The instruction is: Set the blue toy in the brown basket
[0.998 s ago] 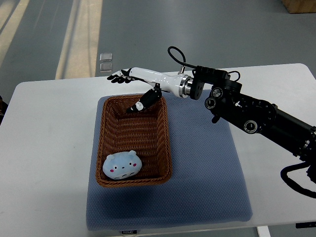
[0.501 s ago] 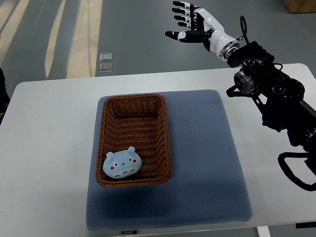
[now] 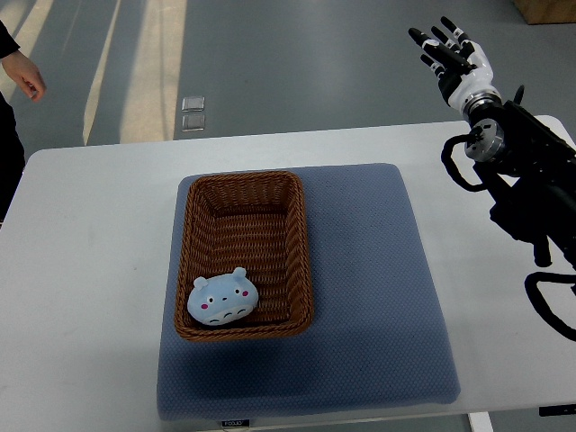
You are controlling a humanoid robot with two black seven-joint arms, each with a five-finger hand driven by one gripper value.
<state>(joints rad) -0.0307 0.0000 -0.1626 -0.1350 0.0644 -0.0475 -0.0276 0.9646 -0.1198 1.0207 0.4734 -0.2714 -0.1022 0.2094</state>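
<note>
The blue toy (image 3: 224, 300) lies inside the brown basket (image 3: 244, 254), tucked into the near left corner, its face with pink cheeks turned up and its side touching the wicker wall. The rest of the basket floor shows bare weave. The basket stands on a grey-blue mat (image 3: 360, 297), towards the mat's left half, and the mat lies on the white table (image 3: 90, 270). The right hand (image 3: 453, 59) is raised at the upper right of the picture, beyond the far edge of the table and well apart from the basket; its fingers (image 3: 434, 47) are spread and hold nothing. Its black arm (image 3: 526, 180) runs down along the right edge. At the upper left corner, a person's hand (image 3: 27, 76) and dark sleeve (image 3: 7, 108) show beside the table.
</note>
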